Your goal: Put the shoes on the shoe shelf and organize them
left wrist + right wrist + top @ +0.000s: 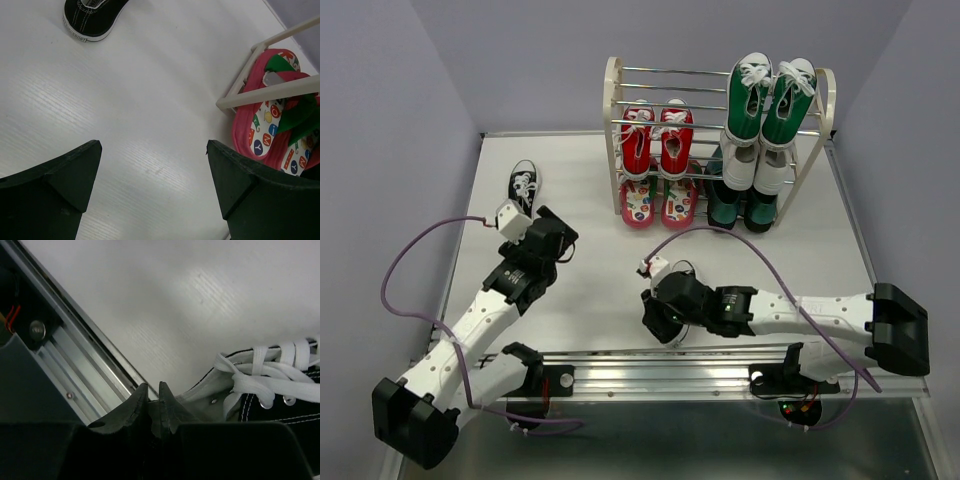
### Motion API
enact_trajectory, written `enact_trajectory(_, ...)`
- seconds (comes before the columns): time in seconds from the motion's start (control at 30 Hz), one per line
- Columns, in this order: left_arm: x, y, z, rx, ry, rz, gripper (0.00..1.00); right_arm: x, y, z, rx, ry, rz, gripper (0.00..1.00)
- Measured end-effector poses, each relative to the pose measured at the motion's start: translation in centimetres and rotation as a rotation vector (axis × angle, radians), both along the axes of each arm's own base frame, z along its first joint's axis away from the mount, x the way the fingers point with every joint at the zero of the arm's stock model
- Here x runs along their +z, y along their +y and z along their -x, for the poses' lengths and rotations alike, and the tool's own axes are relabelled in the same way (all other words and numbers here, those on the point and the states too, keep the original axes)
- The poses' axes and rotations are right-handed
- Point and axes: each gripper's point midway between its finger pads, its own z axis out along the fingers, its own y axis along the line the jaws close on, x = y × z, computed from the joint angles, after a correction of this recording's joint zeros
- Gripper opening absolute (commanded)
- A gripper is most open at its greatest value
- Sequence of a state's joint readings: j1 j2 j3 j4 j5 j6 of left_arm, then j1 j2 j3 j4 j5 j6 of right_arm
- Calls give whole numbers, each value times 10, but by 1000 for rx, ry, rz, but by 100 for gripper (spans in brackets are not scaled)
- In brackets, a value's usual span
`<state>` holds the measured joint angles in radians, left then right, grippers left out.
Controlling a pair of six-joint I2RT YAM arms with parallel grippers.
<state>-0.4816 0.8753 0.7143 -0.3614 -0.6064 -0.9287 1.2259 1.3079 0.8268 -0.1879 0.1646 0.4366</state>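
Arm poses and shoe positions during shelf loading. Right arm: lies low across the near part of the table (600,285), reaching from its base at the right toward the centre, wrist bent down. Right gripper (658,318) sits just beyond the aluminium rail (660,365) at the table's near edge. In the right wrist view its fingers (167,402) are drawn to a narrow slit and appear to pinch the rim of a black-white sneaker (280,395). The shoe's white laces and dark canvas extend to the right of the fingertips, directly against them.

Left arm: rises from its base at the lower left and angles up and to the right. Left gripper (552,232) hovers over bare table with its jaws spread wide and nothing between them. The other black-white sneaker (524,186) stands on the table just beyond and slightly left of this gripper, apart from it. In the left wrist view only its toe end (92,17) shows at the top edge.

Shoe shelf (612,110): stands at the far centre of the table, well apart from both grippers. Red sneakers (657,140) occupy the left of a middle tier. Flip-flops (660,205) lean at the bottom left; the left wrist view shows them (260,130) behind the cream frame (250,97), to the right of the open fingers.
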Motion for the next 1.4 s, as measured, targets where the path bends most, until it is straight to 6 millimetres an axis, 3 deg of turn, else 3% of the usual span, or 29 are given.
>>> enact_trajectory(0.17,-4,-3,-2,-13,10,0,99,-27,-20,23,-24,116,50,8)
enact_trajectory(0.47,-11,-13,-9,-56,25,1,99,-61,-79,42,-175,258,184,71)
enact_trajectory(0.77,-17,-20,-14,-81,40,-2,99,-45,-120,46,-314,287,246,89)
enact_trajectory(0.9,-20,-21,-15,-89,50,-8,99,-24,-126,38,-369,256,244,99)
enact_trajectory(1.03,-21,-22,-15,-97,52,-10,99,-13,-139,31,-439,226,254,100)
enact_trajectory(1.3,-21,-24,-15,-109,55,-8,99,-39,-177,34,-564,228,433,100)
enact_trajectory(1.4,-21,-25,-15,-114,56,-5,99,-53,-187,35,-578,235,494,83)
